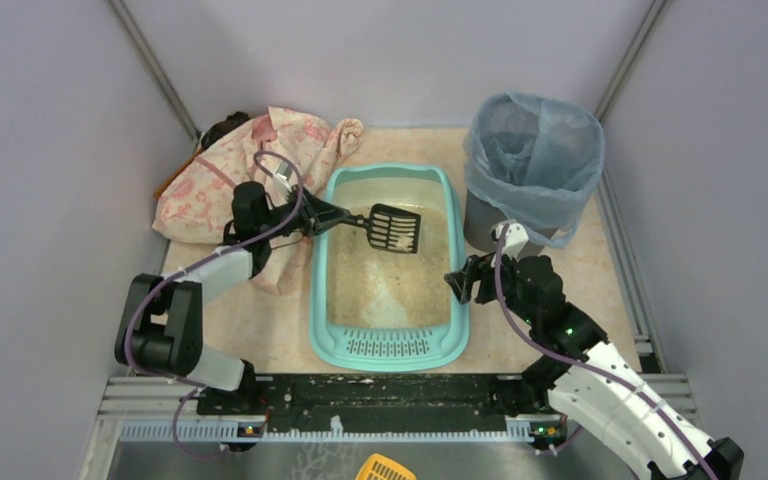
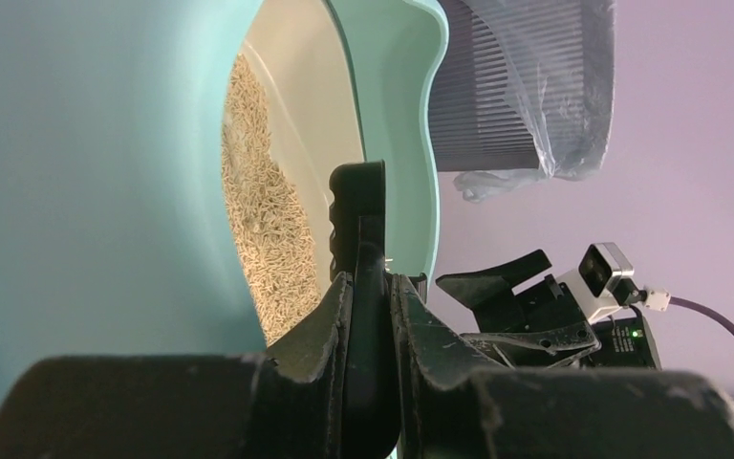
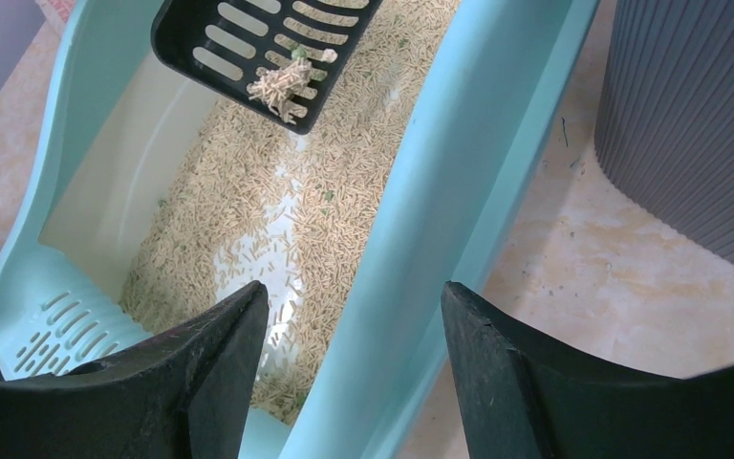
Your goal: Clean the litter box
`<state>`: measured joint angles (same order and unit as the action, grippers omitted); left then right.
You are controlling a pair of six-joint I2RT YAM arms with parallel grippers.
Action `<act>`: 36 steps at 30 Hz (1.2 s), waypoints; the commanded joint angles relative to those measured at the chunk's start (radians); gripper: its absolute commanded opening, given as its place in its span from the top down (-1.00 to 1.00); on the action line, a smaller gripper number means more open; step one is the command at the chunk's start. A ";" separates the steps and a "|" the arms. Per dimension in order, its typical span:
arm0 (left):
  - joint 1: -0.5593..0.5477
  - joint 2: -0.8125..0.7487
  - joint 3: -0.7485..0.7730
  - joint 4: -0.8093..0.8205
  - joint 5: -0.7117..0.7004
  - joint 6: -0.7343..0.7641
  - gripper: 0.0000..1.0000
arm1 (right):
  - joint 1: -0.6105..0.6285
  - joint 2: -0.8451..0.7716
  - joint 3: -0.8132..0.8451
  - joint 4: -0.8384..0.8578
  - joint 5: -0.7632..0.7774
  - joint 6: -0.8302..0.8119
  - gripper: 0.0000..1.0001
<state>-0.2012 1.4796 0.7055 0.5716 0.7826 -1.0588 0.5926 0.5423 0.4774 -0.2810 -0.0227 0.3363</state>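
One pink floral cloth point(image 1: 260, 165) is seen at the upper left of the top view. Just right of it, the left end effector point(image 1: 332, 215) is clamped on the handle of one black slotted scoop point(image 1: 395, 228), held above the litter (a small clump point(image 3: 277, 81) is carried on it). One litter box point(image 1: 392, 346) is set mid-frame on the table point(image 1: 590, 270), with its grille toward the bottom edge. The right end effector point(image 1: 463, 281) is spread wide, gripping nothing, just beside the box's right rim. One grey bin point(image 1: 532, 160), lined with a blue bag, is placed at the upper right.
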 commanded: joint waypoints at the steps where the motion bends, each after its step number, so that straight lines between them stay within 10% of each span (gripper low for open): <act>1: 0.039 -0.079 -0.032 -0.036 -0.049 0.020 1.00 | -0.002 -0.007 0.015 0.018 0.012 0.001 -0.35; 17: -0.009 -0.264 0.083 -0.303 -0.199 0.070 1.00 | -0.002 -0.008 0.010 0.034 0.009 0.003 -0.35; 36: -0.087 -0.044 0.394 -0.188 -0.261 -0.039 1.00 | -0.002 -0.041 0.016 0.020 0.008 0.005 -0.35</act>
<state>-0.2569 1.3685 1.0100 0.3180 0.5495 -1.0676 0.5926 0.5308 0.4709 -0.2775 -0.0200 0.3363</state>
